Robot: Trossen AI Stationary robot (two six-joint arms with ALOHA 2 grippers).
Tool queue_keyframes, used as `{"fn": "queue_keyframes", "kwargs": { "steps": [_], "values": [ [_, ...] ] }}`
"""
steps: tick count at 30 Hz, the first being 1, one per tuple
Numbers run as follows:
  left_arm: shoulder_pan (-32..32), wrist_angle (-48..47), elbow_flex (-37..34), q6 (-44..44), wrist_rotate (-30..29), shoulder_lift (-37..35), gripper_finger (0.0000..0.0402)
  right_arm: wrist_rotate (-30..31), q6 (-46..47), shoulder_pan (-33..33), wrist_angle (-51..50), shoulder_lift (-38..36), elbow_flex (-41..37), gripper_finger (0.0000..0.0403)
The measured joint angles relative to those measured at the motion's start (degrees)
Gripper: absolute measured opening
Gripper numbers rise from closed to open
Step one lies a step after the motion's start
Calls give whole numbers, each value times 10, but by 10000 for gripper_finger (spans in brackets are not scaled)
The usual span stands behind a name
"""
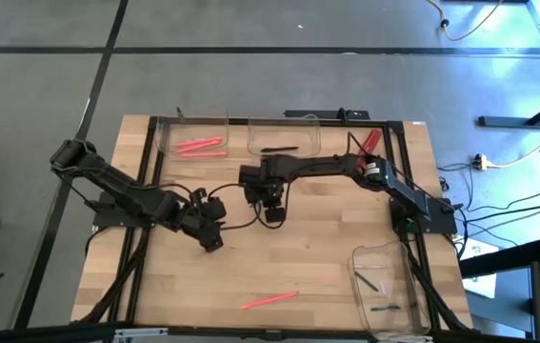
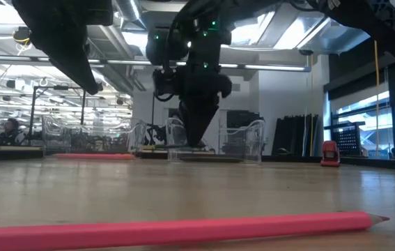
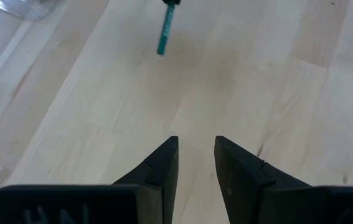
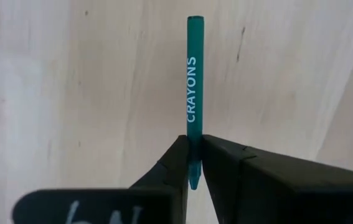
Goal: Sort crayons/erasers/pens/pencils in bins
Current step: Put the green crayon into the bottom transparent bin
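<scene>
From overhead, the right hand point(image 1: 271, 202) hangs over the middle of the tabletop point(image 1: 327, 262), a little in from the far edge, where two clear bins point(image 1: 193, 133) stand side by side: one with pink-red sticks, the other with a black pen point(image 1: 279, 149). A third bin point(image 1: 389, 286) sits at the near right corner, and a loose pink pencil point(image 1: 270, 300) lies near the near edge. The left hand point(image 1: 210, 235) waits just left of centre. At tabletop level the pencil point(image 2: 176, 229) stretches across the foreground. The left wrist camera shows its own fingers point(image 3: 164, 165) parted and empty, a teal crayon point(image 3: 165, 30) ahead. The right wrist camera shows that crayon point(image 4: 193, 93) pinched by one end, fingers point(image 4: 226, 158) narrow around it. It looks light, stiff and waxy, likely snapping if squeezed hard; a mid-length grip would swing less.
</scene>
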Motion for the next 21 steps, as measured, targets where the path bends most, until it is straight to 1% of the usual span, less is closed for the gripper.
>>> {"fn": "queue_keyframes", "kwargs": {
  "steps": [9, 15, 21],
  "values": [
    [-46, -4, 0, -4, 0, -12, 96, 0, 41, 0, -75, -2, 68, 44],
    [-84, -11, 0, -33, 0, -56, 96, 0, 60, 0, -97, -3, 103, 44],
    [-125, -16, 0, -35, 0, -99, 96, -5, 74, 3, -137, -3, 138, 44]
  ]
}}
